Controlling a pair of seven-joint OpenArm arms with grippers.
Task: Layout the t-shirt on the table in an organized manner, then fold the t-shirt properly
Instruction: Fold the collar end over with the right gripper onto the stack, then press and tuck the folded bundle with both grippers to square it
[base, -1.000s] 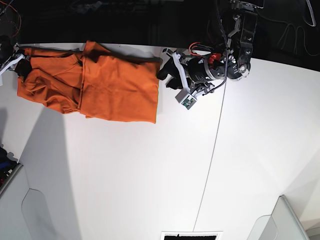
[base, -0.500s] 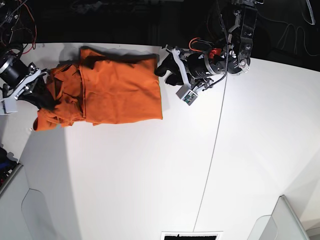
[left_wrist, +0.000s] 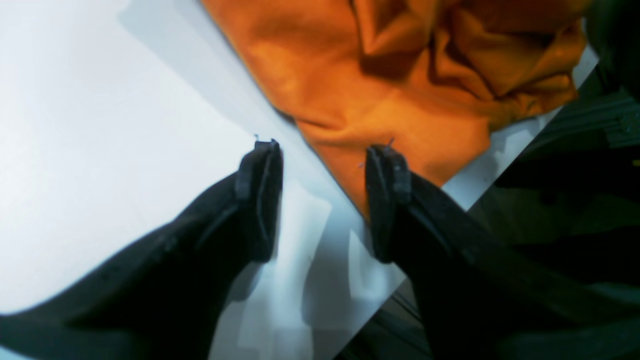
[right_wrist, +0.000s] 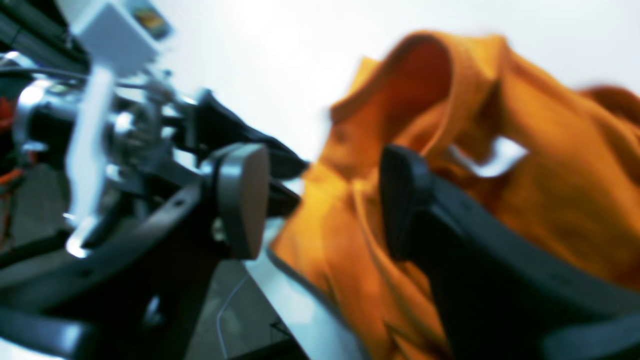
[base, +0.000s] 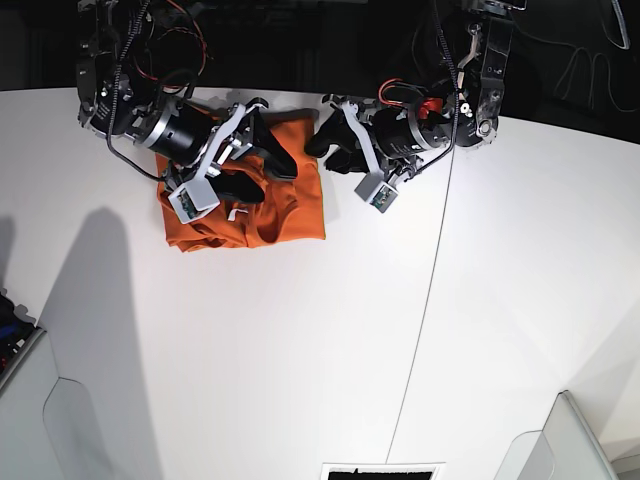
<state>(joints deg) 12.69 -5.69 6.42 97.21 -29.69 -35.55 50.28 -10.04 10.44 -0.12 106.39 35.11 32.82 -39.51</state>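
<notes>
Right gripper (base: 262, 170): on the left of the base view, low over the t-shirt, its two black fingers spread wide with nothing pinched between them; in the right wrist view orange cloth fills the gap and lies behind the right-hand finger (right_wrist: 405, 200), though the blur hides whether a fingertip touches it.
T-shirt (base: 285, 215): bunched into a compact, roughly folded orange heap directly under and ahead of the right gripper — one edge runs just beside the left gripper's tips. A raised fold stands up past the right gripper's fingers, and a small white tag (right_wrist: 492, 157) shows just beyond the right-hand finger.
Left gripper (base: 332, 148): just to the right of the t-shirt in the base view, jaws well apart and empty; in the left wrist view one finger (left_wrist: 260, 175) sits over bare table and the other over the shirt's corner — contact with the cloth cannot be told.
Table (base: 300, 360): white surface beneath both grippers, bare ahead of the left gripper's near finger; its back edge lies close behind both grippers.
Seam line (base: 425, 300): thin and dark, running down the table to the right of the left gripper, well apart from the shirt.
</notes>
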